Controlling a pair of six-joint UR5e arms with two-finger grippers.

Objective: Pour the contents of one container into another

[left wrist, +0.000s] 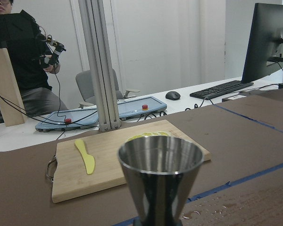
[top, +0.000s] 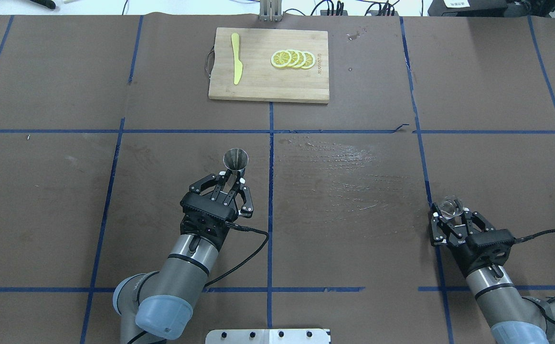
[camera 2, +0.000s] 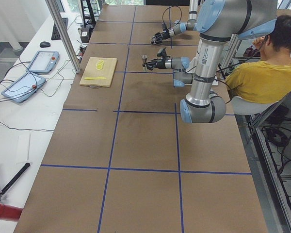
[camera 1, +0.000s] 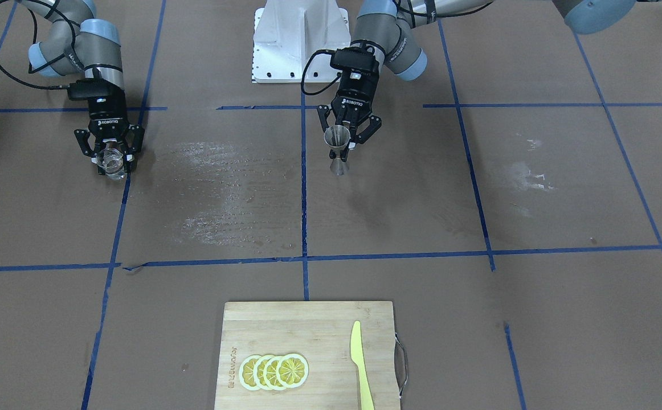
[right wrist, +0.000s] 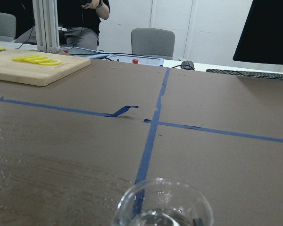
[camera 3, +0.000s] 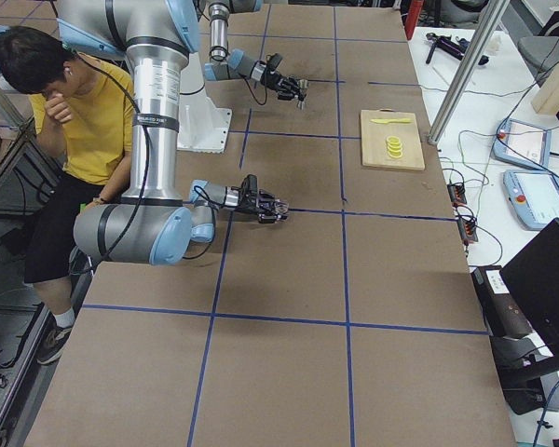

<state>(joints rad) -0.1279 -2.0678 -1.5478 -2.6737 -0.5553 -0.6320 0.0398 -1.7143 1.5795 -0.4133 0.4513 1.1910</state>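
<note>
The metal jigger (camera 1: 338, 149) (top: 235, 160) is held upright in the air near the table's middle, and my left gripper (camera 1: 343, 147) (top: 232, 184) is shut on its narrow waist. Its open upper cone (left wrist: 160, 181) fills the bottom of the left wrist view. The clear glass cup (camera 1: 111, 162) (top: 449, 206) is off to my right side, with my right gripper (camera 1: 111, 158) (top: 451, 216) shut around it. Only the cup's rim (right wrist: 162, 207) shows at the bottom of the right wrist view. The two containers are far apart. The jigger is off the table, but I cannot tell whether the cup rests on it.
A wooden cutting board (top: 268, 88) lies at the far edge with lemon slices (top: 293, 59) and a yellow knife (top: 236, 64) on it. A wet smear (top: 335, 157) marks the brown mat between the arms. A person in a yellow shirt (camera 2: 262, 73) sits behind the robot.
</note>
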